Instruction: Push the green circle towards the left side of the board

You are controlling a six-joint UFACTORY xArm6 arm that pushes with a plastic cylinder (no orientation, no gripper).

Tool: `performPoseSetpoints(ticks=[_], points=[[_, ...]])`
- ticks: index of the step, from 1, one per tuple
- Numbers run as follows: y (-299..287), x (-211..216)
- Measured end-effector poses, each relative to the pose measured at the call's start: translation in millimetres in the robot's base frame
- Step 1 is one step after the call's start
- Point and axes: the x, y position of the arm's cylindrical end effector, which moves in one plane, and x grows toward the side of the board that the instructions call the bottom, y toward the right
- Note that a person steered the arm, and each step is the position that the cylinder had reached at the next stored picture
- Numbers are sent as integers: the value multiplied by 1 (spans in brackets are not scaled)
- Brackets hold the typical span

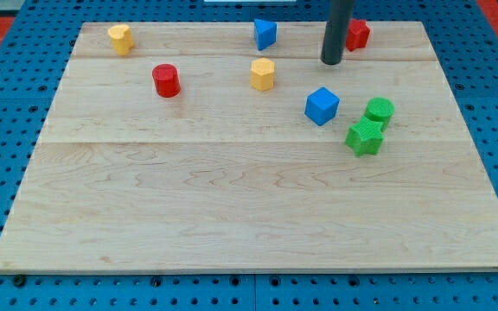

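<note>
Camera view, only one. Wooden worktop (pixel 232 199) on a blue pegboard; blocks mostly in the upper half.

My tip (pixel 332 62) sits near the view's top, right of centre. A red block (pixel 357 34) is just to its right, partly behind the rod, shape unclear, poss. touching the rod but can't be sure from this angle. No jaws on this rig, just the bare rod, so nothing is held and there's no opening to report.

Green circle (pixel 379 111): right part of the worktop, well below and to the right of my tip, apart from it. A green star (pixel 365 136) lies right against it on its lower-left side, touching or all but. Blue cube (pixel 322 105) just to the left of the pair, between them and the board's centre.

Others: blue block (pixel 264 34), prob. a triangle, at top centre; yellow hexagon-ish block (pixel 263 74) below it; red cylinder (pixel 166 79) further left; yellow block (pixel 120 39) at top left.

Progress: not begun, judging by layout. Circle is on the right side; whole leftward run remains. Tip has no contact w/ it and is on the wrong side: needs to get round to the circle's right edge first. Judgement: straight push left will likely drag the star and hit the blue cube, so expect clutter en route.
</note>
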Motion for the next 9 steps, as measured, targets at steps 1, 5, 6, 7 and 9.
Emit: performPoseSetpoints(ticks=[1, 5, 6, 7, 9], points=[[-14, 12], [23, 130], [-41, 146], [-18, 164], [-173, 193]])
